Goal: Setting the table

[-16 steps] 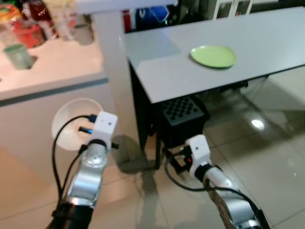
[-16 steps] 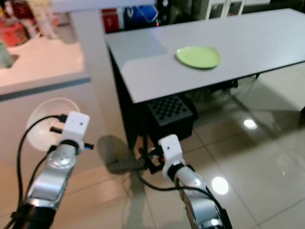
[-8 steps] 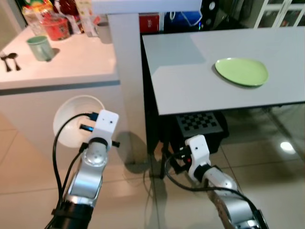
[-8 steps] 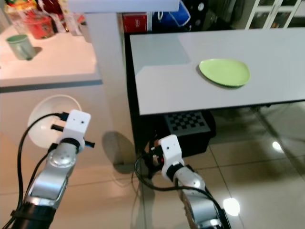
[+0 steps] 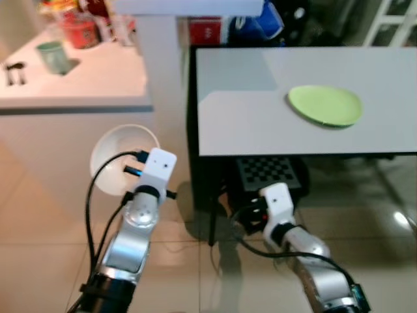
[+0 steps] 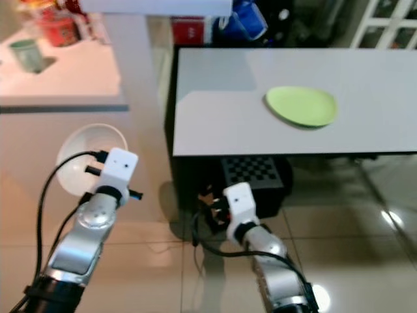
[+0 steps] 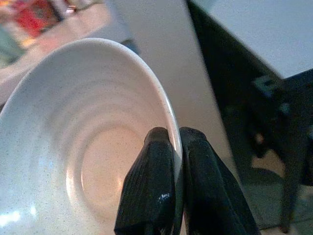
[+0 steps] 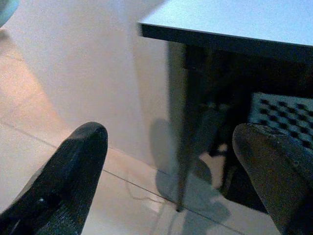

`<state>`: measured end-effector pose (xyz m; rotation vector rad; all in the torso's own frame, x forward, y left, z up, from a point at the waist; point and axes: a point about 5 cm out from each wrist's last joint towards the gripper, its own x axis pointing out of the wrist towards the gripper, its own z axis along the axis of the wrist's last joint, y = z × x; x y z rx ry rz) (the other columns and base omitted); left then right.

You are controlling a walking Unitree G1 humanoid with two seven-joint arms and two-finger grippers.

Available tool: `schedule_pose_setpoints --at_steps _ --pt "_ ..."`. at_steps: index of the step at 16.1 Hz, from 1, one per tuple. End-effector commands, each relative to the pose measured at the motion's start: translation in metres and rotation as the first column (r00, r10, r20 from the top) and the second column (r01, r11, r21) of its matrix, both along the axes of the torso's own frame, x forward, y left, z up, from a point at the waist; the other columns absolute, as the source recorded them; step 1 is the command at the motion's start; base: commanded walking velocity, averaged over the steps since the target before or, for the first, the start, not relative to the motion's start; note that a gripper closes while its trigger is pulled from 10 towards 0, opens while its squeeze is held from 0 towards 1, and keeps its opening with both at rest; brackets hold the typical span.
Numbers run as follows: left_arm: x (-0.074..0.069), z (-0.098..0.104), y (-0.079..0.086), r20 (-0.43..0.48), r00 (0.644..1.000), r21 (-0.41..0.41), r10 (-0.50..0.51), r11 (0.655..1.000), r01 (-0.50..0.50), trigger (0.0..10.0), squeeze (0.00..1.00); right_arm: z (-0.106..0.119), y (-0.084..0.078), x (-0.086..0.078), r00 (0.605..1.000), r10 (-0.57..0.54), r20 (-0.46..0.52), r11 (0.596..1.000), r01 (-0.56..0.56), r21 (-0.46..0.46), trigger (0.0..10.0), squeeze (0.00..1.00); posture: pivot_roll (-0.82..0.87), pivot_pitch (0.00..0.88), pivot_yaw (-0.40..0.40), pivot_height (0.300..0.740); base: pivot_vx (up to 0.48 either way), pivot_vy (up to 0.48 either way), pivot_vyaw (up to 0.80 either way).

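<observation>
My left gripper (image 7: 175, 147) is shut on the rim of a white bowl (image 7: 83, 142), one finger inside and one outside. In the head views the white bowl (image 5: 124, 156) hangs low in front of the white counter, left of the grey table (image 5: 260, 124). A green plate (image 5: 324, 105) lies on that table, toward its right. My right gripper (image 8: 171, 161) is open with nothing between its fingers; it is held low by the table's dark leg (image 8: 188, 127), and its arm (image 5: 287, 228) shows below the table edge.
A white counter (image 5: 71, 91) at the left carries a green mug (image 5: 53, 56), cutlery (image 5: 13, 72) and red jars (image 5: 81, 29). A black crate with a checkered top (image 5: 267, 173) sits under the table. Glossy tile floor (image 5: 365, 215) spreads at the right.
The whole picture has shifted, so the camera has moved and the table now sits more squarely ahead. The left gripper still holds the bowl; the right gripper stays low and open.
</observation>
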<state>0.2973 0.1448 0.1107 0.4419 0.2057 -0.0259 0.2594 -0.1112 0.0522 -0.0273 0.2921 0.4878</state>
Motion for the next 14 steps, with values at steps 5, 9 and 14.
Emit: schedule_pose_setpoints --at_steps 5,9,14 --pt "0.004 0.027 0.001 0.151 0.988 -0.087 -0.041 0.995 0.055 10.0 0.00 0.024 -0.007 0.019 0.986 -0.044 0.160 0.999 0.042 0.017 10.0 0.00 0.12 0.000 0.028 0.740 0.000 0.000 0.00" --pt "0.002 0.028 0.005 0.182 0.983 -0.250 -0.025 0.966 0.071 10.0 0.00 0.032 -0.007 0.030 0.975 -0.055 0.217 0.998 0.055 0.009 10.0 0.00 0.16 0.000 -0.033 0.740 0.000 0.000 0.00" --pt "0.001 0.017 0.013 0.164 0.986 -0.291 0.039 0.957 0.011 10.0 0.00 0.033 0.007 0.037 0.974 0.019 0.226 1.000 -0.016 -0.014 10.0 0.00 0.18 0.000 -0.082 0.740 0.000 0.000 0.00"
